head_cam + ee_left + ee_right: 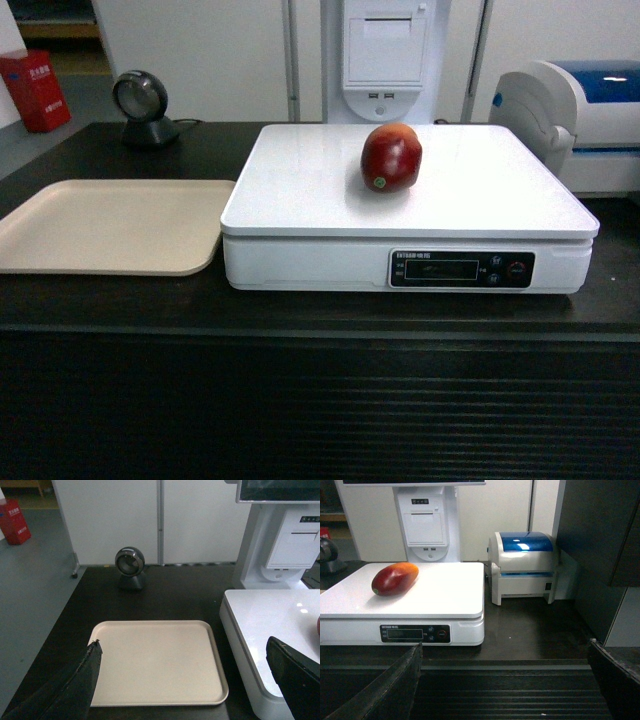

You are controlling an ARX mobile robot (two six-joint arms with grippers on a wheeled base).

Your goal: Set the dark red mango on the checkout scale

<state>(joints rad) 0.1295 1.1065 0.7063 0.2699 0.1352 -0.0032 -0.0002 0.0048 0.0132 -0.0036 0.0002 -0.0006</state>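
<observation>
I log the mango (391, 157) lying free on the scale (300, 195) platform, both arms' fingers (385, 690) spread apart and empty short of the tabletop (110, 295), so placement looks done; next I would just hold clear.
</observation>
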